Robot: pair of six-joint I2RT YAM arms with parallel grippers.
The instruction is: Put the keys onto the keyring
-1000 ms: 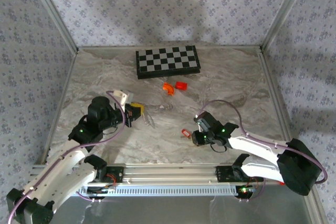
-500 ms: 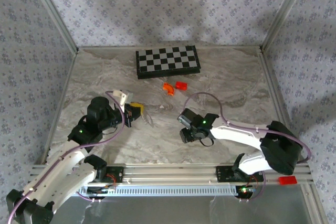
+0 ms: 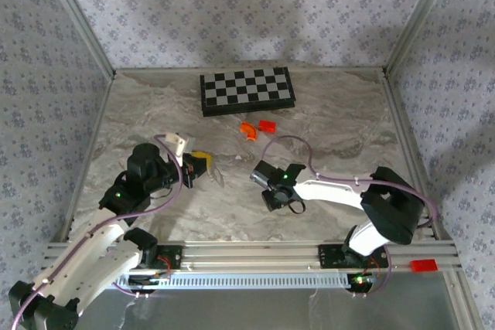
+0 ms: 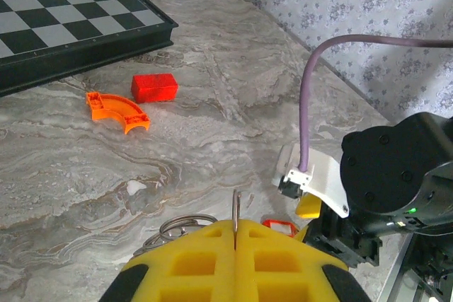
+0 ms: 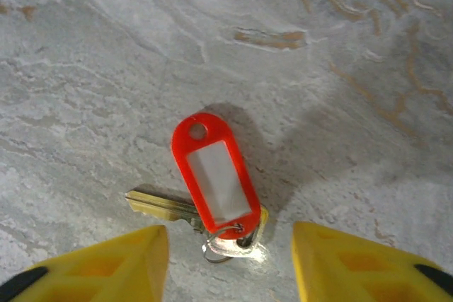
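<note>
Right fingers [image 5: 92, 263] spread astride keys [image 5: 212, 175] | blade points left | left fingers [image 4: 191, 266] pinch keyring [image 4: 236, 206]

A red tag [image 5: 214, 178] with a blank white label lies flat on a marble table [image 5: 106, 47], a brass key [image 5: 159, 205] and small metal ring [image 5: 228, 247] at its lower end, between the right gripper's [image 5: 228, 263] spread yellow fingers [image 5: 106, 266].

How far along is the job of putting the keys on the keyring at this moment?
Done: the left gripper is shut on the keyring. In hand: the right gripper hangs open over the key with the red tag, a finger on each side. Left: gripping the key, which lies flat on the table, and threading it onto the keyring.
</note>
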